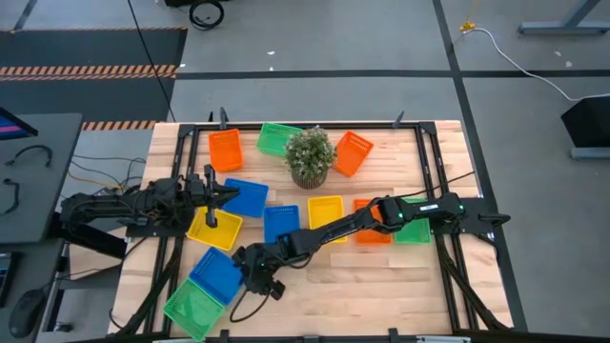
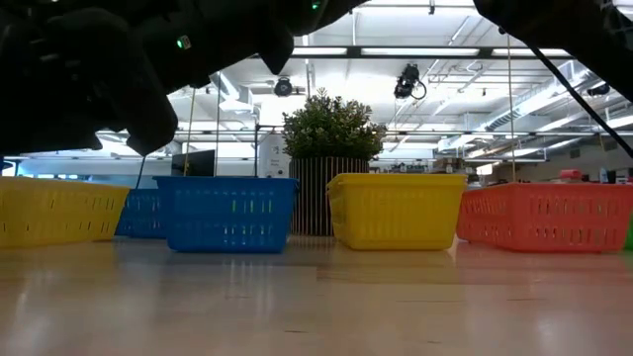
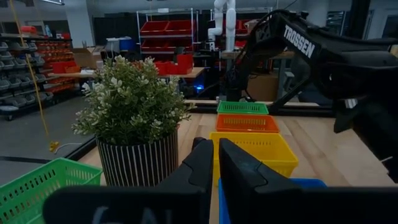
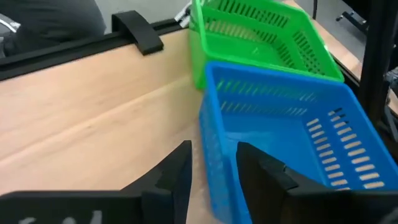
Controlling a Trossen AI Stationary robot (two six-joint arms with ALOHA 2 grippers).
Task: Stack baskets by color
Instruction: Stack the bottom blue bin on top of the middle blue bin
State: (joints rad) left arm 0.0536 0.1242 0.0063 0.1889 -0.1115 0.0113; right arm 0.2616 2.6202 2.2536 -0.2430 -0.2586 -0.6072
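Note:
Blue, yellow, orange and green baskets lie scattered on the wooden table. A blue basket sits at the near left, beside a green basket. My right gripper reaches across the table to this blue basket and is open. One finger is outside its side wall and one inside, with a gap showing. My left gripper waits shut at the table's left, level, holding nothing.
A potted plant stands at the far middle between a green basket and an orange one. Blue, yellow, orange and green baskets lie under my right arm. Bare wood lies at the near right.

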